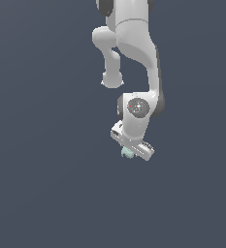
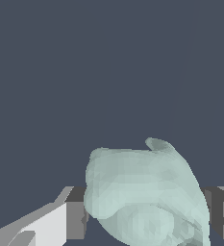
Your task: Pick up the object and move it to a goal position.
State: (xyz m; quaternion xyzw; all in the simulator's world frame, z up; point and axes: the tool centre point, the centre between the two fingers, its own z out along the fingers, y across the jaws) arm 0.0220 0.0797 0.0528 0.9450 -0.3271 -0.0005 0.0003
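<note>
The object (image 2: 142,192) is a pale mint-green lumpy thing with curved ridges. In the wrist view it fills the gap between my two dark finger pads (image 2: 76,214), touching both. My gripper (image 2: 149,216) is shut on the object. In the exterior view only a small part of the object (image 1: 126,153) shows, under the white gripper (image 1: 129,150), whose fingers are mostly hidden by the hand. No goal marker shows in either view.
The white arm (image 1: 134,43) comes down from the top of the exterior view. Around it there is only a plain dark blue-grey surface (image 1: 46,169).
</note>
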